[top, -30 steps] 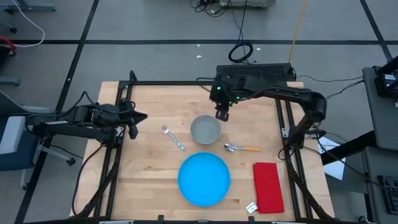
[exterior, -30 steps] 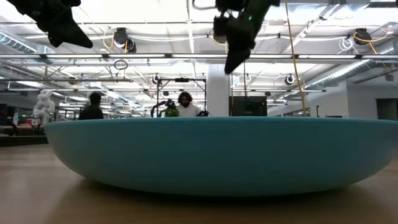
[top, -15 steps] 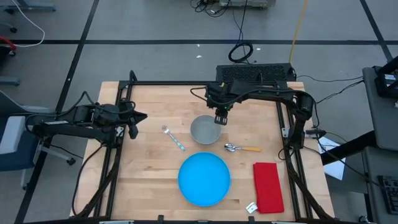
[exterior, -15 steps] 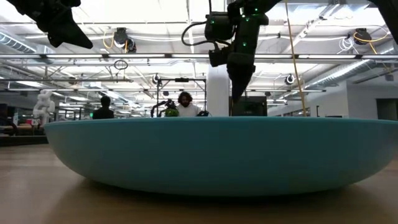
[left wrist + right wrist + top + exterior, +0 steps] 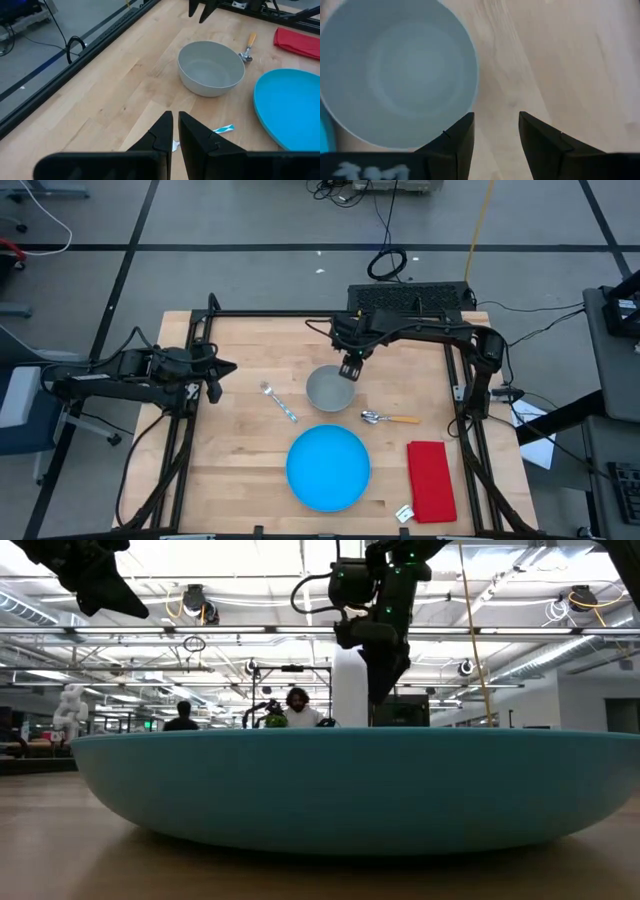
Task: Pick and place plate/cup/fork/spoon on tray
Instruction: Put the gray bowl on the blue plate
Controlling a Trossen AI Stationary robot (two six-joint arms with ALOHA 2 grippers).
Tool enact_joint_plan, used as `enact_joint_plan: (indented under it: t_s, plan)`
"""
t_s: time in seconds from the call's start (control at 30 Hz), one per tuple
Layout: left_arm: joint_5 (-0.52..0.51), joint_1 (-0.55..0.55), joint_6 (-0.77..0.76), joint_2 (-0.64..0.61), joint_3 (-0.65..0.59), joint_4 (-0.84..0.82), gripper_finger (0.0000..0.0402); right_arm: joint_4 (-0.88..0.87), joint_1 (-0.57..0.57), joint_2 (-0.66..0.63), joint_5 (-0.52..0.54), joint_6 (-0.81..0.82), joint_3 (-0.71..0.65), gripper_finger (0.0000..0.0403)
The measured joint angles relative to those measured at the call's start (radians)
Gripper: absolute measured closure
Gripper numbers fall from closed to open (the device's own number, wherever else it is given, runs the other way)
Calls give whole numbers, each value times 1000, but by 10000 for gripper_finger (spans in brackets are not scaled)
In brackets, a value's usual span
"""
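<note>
While your right gripper point(image 5: 347, 368) hangs just above the cup's point(image 5: 330, 388) far rim, its jaws stand apart at a narrow gap, empty, straddling bare desk point(image 5: 560, 60) beside that rim. Plate point(image 5: 328, 468) lies beyond the cup from the gripper; spoon point(image 5: 389, 418) near the cup, fork point(image 5: 279, 402) on its other side. Left gripper point(image 5: 175, 131), jaws nearly closed, empty, waits at the desk's edge.

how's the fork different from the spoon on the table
The fork is silvery with a pale, blue-tinged handle; the spoon has an orange-tan handle. The fork lies diagonally, left of the cup; the spoon lies crosswise, right of the cup. Both lie flat on the table, untouched.
</note>
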Motion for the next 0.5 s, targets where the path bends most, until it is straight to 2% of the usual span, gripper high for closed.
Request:
enact_joint_plan:
  t_s: [0.5]
  plan:
    - [0,0,0,0,0,-27,371,34,25,1,-3,136,-123,239]
